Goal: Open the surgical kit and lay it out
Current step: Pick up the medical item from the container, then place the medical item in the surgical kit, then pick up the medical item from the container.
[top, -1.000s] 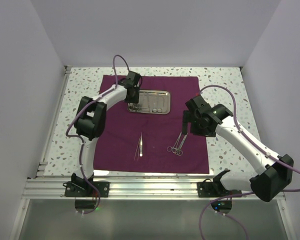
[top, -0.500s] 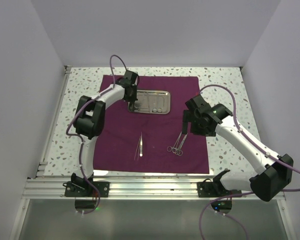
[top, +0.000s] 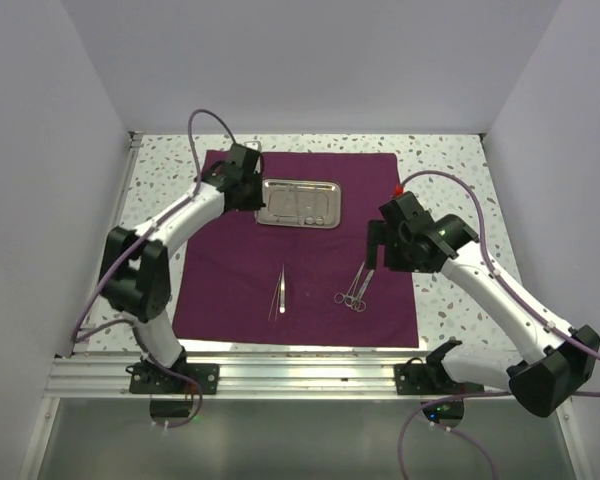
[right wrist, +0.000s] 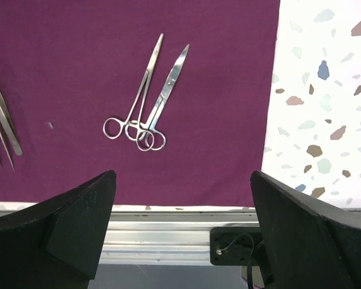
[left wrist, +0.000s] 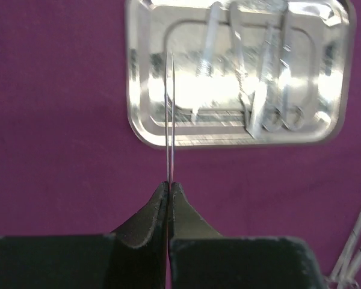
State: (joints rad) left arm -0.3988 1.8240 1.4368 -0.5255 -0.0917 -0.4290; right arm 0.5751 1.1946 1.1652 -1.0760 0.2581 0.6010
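The cloth [top: 230, 270] lies spread flat on the speckled surface [top: 450, 160]. The tray [top: 272, 216] sits on it at its 12 o'clock end, with a few silver instruments [left wrist: 271, 78] lying in it, blurred in the left wrist view.

The left claw [left wrist: 169, 188] hangs at the tray's 9 o'clock side, clenched on thin tweezers [left wrist: 170, 120]. It pinches them by one end, and their two slim prongs run straight out from the fingertips, crossing the tray's rim and ending over its floor. Whether the tips touch the steel, I cannot tell.

Toward the cloth's 6 o'clock edge lies another pair of tweezers [top: 280, 292]. At their 3 o'clock, apart from them, are scissors [right wrist: 166, 90] and forceps [right wrist: 138, 84] with their ring handles overlapping and their points aimed toward 12 o'clock.

The right claw [right wrist: 182, 176] hovers over the cloth's 3 o'clock edge, released, its fingers [right wrist: 78, 229] spread wide and gripping nothing. The scissors and forceps lie on the cloth just ahead of it. A metal rail [top: 300, 375] runs along the near edge of the surface, beside the cloth's 6 o'clock hem.
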